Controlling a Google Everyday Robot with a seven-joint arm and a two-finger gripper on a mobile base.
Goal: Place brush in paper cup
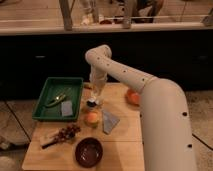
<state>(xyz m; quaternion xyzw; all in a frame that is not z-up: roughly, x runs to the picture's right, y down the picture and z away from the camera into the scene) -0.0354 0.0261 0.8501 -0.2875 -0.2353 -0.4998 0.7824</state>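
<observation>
My gripper [93, 98] points straight down over the table's middle, just right of the green tray. It is opening around the brush [91, 103], whose dark head and pale part hang from its tip. The paper cup [91, 118], small and orange with a paler inside, stands upright on the wooden table [125, 145] just in front of and below the brush. The brush is a short gap behind the cup's rim, not inside it.
A green tray [50, 86] with small items lies to the left. A wide shallow orange bowl [131, 96] is to the right, partly behind my arm. A grey packet [110, 121] lies beside the cup. Grapes [67, 132], a tan block [50, 140] and a dark brown bowl [89, 151] are in front.
</observation>
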